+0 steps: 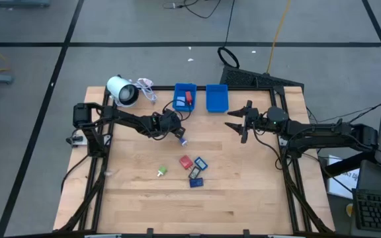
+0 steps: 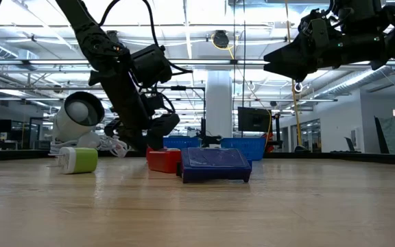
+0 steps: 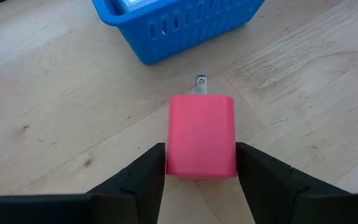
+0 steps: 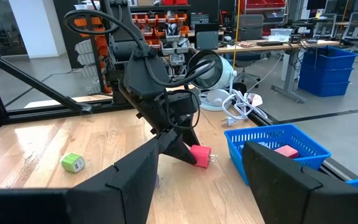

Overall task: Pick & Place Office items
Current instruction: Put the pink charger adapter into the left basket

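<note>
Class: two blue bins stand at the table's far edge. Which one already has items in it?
The left bin, nearest the left gripper: a red piece and a pale one lie inside it. The right bin beside it shows only a bare blue floor.

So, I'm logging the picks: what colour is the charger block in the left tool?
Pink, clearest in the left wrist view.

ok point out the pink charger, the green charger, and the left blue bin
pink charger [image 3: 201, 137], left wrist view, flat top face
green charger [image 2: 83, 160], low view, green side
left blue bin [image 1: 184, 87], high view, far rim
</note>
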